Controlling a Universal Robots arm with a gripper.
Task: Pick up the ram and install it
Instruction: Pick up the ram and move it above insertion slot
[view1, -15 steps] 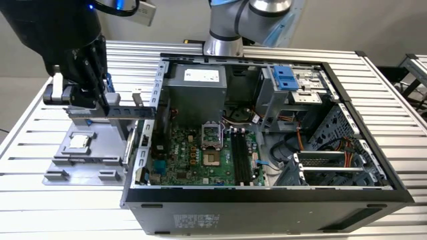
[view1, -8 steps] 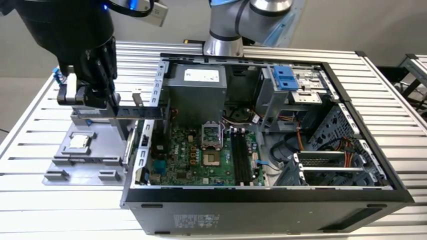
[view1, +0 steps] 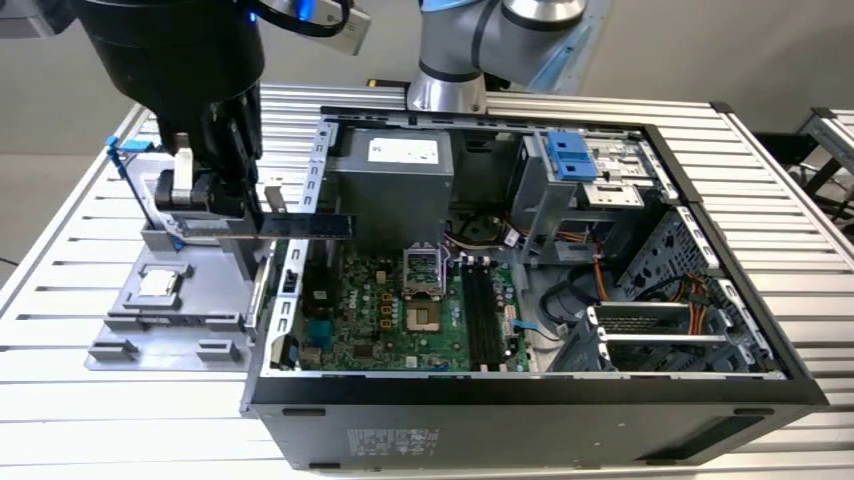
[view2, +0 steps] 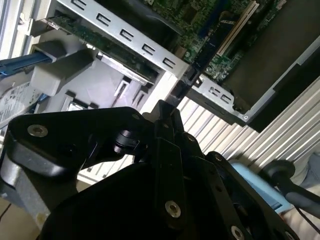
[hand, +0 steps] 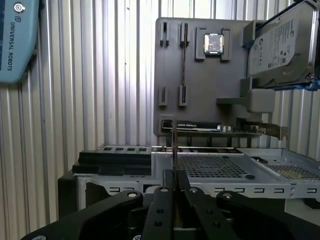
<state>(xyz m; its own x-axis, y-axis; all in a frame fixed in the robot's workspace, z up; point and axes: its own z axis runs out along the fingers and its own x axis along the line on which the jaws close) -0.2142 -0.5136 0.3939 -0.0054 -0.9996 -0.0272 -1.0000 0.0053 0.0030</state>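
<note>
Step in hand: carry, between pickup and install. Black robot gripper (view1: 247, 220) sits in the upper left of the exterior view, its fingers (hand: 162, 200) clenched near the middle of the ram (view1: 314, 225), a long thin dark circuit-board stick. The ram is off the flat grey parts tray (view1: 174, 320) and in the air at the left wall of the open black computer case (view1: 534, 400). One end reaches just over that wall, above the edge of the green motherboard (view1: 360, 320). The small square silver processor chip (view1: 158, 285) lies on the tray, untouched. Orientation: in the exterior view the ram's long axis runs level across the frame, that end pointing to the exterior view's right, toward the case interior. The first wrist view has it edge-on, a thin line running straight out from between the fingers. The long dark memory slots (view1: 483, 320) lie right of the frame centre, well apart from the stick, running up and down the frame. Judgement: the ram looks roughly crosswise to the slots, so seating calls for travel further over the board, a turn to bring its long axis parallel to a slot, contact edge down, then a square, even press. Slatted aluminium desk (view1: 134, 420) carries tray and case.
</note>
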